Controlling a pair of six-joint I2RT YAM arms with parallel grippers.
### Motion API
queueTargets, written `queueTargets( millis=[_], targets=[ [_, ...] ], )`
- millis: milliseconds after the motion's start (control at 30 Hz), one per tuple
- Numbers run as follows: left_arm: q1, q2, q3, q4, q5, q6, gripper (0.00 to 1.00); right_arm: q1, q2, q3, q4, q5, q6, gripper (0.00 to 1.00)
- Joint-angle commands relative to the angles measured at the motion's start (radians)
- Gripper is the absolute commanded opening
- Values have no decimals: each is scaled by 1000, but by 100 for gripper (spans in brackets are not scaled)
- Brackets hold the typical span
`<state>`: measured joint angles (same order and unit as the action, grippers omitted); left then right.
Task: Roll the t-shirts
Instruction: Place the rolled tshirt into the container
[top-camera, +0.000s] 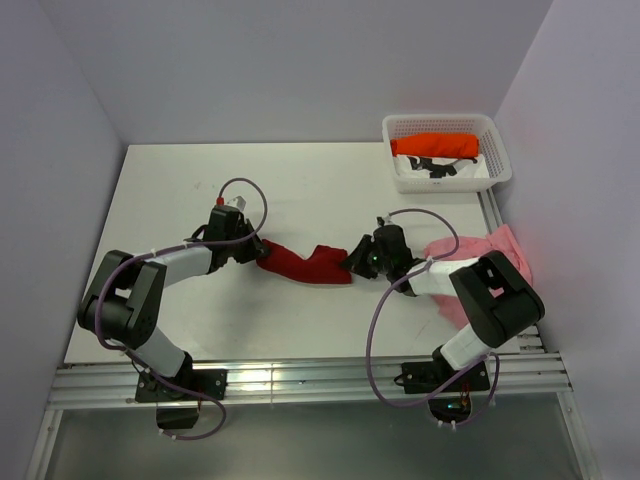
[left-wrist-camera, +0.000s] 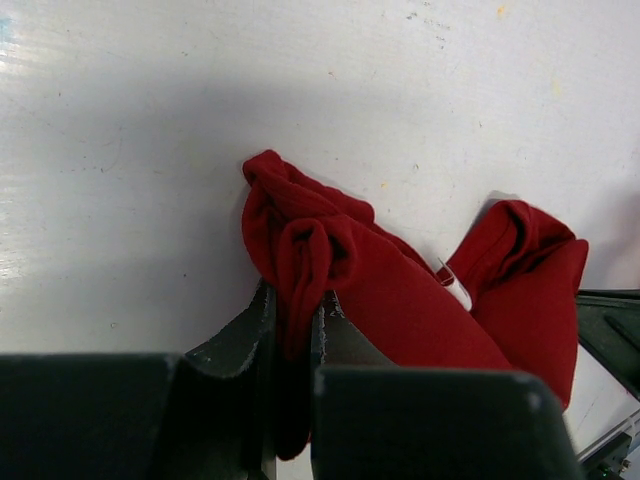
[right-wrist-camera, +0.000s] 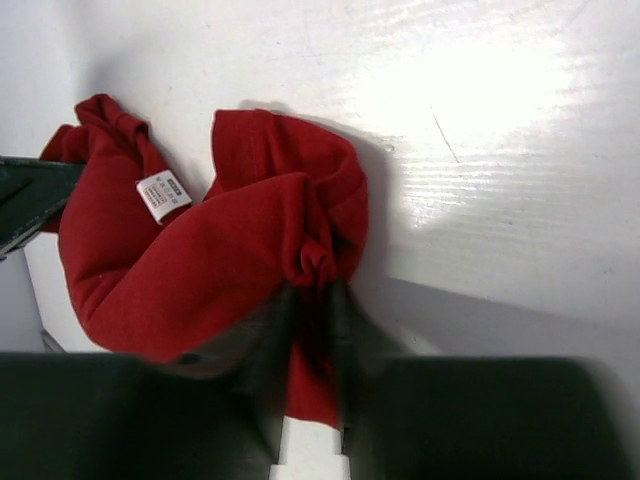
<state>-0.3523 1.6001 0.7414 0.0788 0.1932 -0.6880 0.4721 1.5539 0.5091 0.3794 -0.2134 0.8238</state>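
counter (top-camera: 300, 180) is carrying it all. dark red t-shirt (top-camera: 305, 265) is lying mid-counter, bunched into a rope with its long axis running left-right. pink t-shirt (top-camera: 500, 248) is sitting at the right edge, partly hidden under the right arm (top-camera: 485, 295). basket (top-camera: 500, 175) far right is holding the orange t-shirt (top-camera: 435, 146). left tool (left-wrist-camera: 295, 330) is clamping the dark red t-shirt's left end, right tool (right-wrist-camera: 312, 300) its right end; the right fingers are showing blurred.

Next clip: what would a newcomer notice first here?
The dark red t-shirt, bunched into a rope mid-table, is pinched at one end by the left gripper and at the other by the right gripper. The pale pink t-shirt lies partly under the right arm, and the bright orange t-shirt sits in the white basket at the far right corner.
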Motion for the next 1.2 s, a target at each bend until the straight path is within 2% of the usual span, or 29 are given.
queueTargets(
  millis=[0, 100, 233, 400, 567, 800, 1167],
  targets=[
    [-5, 17, 27, -14, -5, 30, 0, 2, 41, -27, -93, 16, -22, 13],
    [-5, 21, 30, -10, 0, 27, 0, 2, 29, -23, -91, 5, -20, 0],
    [-5, 12, 32, -10, 9, 19, 0, -7, -12, 29, -178, 20, -58, 0],
    [-5, -60, 44, -19, -9, -8, 0, -139, -96, 72, -226, -61, -72, 0],
    [-5, -127, 101, -19, -26, -50, 0, -194, -159, 203, -356, -52, -112, 0],
    [-31, -80, 298, 9, -24, -94, 0, -288, -158, 374, -458, -70, -144, 0],
    [-105, 182, 685, 10, -34, -105, 0, -437, 7, 709, -557, -102, -147, 0]
  ],
)
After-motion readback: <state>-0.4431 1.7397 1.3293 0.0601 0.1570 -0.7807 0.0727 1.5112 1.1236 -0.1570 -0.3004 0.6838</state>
